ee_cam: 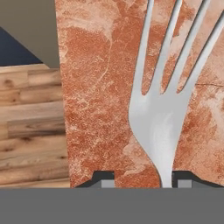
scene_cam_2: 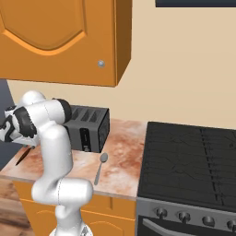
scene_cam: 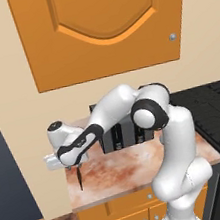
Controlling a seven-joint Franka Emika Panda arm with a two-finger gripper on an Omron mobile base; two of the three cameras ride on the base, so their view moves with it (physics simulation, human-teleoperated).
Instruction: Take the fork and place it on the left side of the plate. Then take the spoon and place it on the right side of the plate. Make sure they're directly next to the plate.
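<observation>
We've got the fork (ee_cam: 164,118) dead ahead of the fingers (ee_cam: 141,180) in the hand view, tines running away from us, neck passing right by one fingertip; can't tell if we're clamped on it or just over it. From the left base view the black handle hangs down below the hand onto the desk (scene_cam: 127,170), near its left edge. Spoon (scene_cam_2: 100,168) lies well to the right, in front of the toaster (scene_cam_2: 90,126), handle toward us. Plate: can't see it from here. Toaster sits btwn fork end and stove (scene_cam_2: 189,161); that's the obstacle we swing round.
</observation>
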